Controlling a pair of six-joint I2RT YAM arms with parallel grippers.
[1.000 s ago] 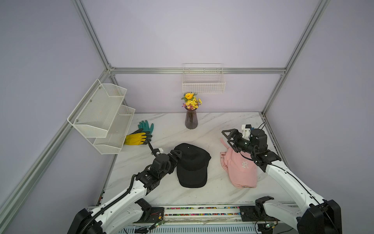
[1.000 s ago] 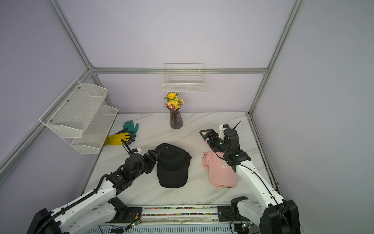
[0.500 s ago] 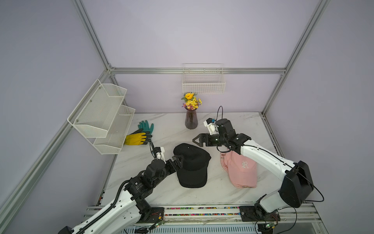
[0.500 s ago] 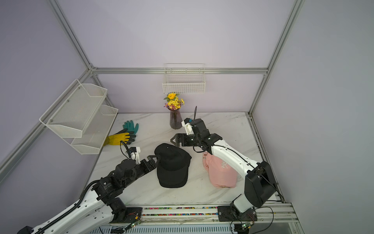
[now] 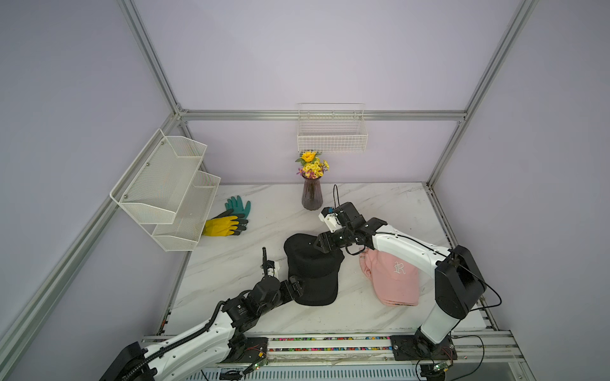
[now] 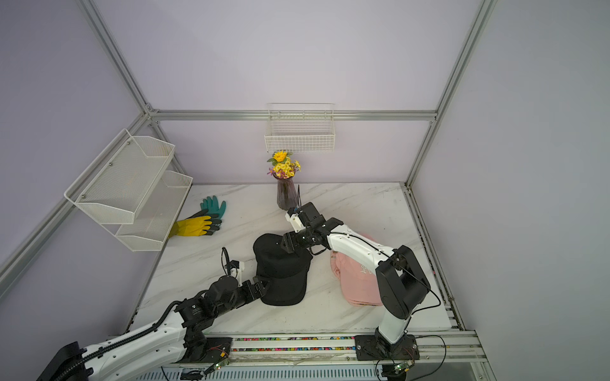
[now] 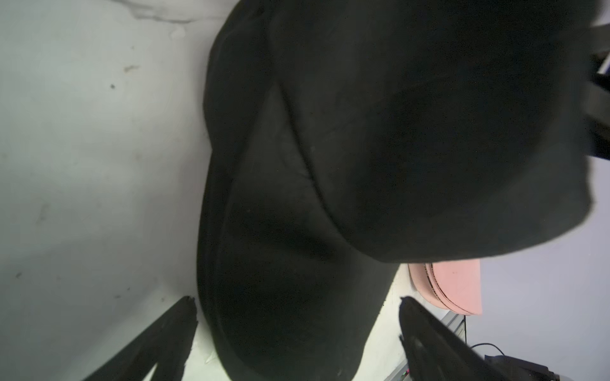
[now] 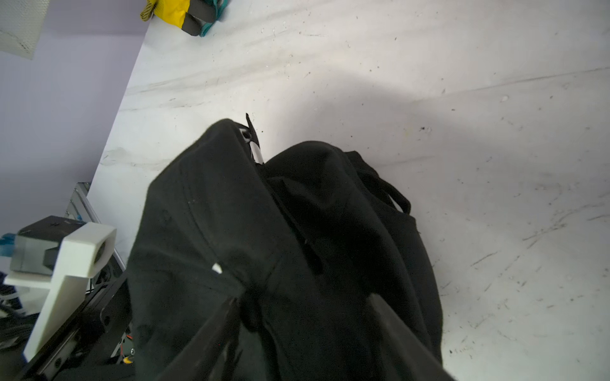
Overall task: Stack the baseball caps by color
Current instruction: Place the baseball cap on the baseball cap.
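A black cap [image 5: 313, 267] lies mid-table, brim toward the front edge; more black fabric shows beneath it in the right wrist view [image 8: 379, 198]. A pink cap [image 5: 396, 280] with white letters lies to its right, and layered pink brims [image 7: 455, 287] show below it. My left gripper [image 5: 298, 287] is open at the black brim's left edge, one finger on each side of the brim [image 7: 290, 264]. My right gripper [image 5: 318, 245] reaches across from the right and is part open at the crown fabric [image 8: 214, 214], which fills the gap between its fingers [image 8: 227, 316].
A dark vase of yellow flowers [image 5: 312, 194] stands just behind my right wrist. Teal and yellow gloves [image 5: 231, 221] lie at the back left, under a white mesh shelf [image 5: 165, 188]. A wire basket [image 5: 331, 138] hangs on the back wall.
My right arm swung left from above the pink cap to the black cap's crown, and its jaws narrowed onto the fabric. My left gripper slid forward to the brim.
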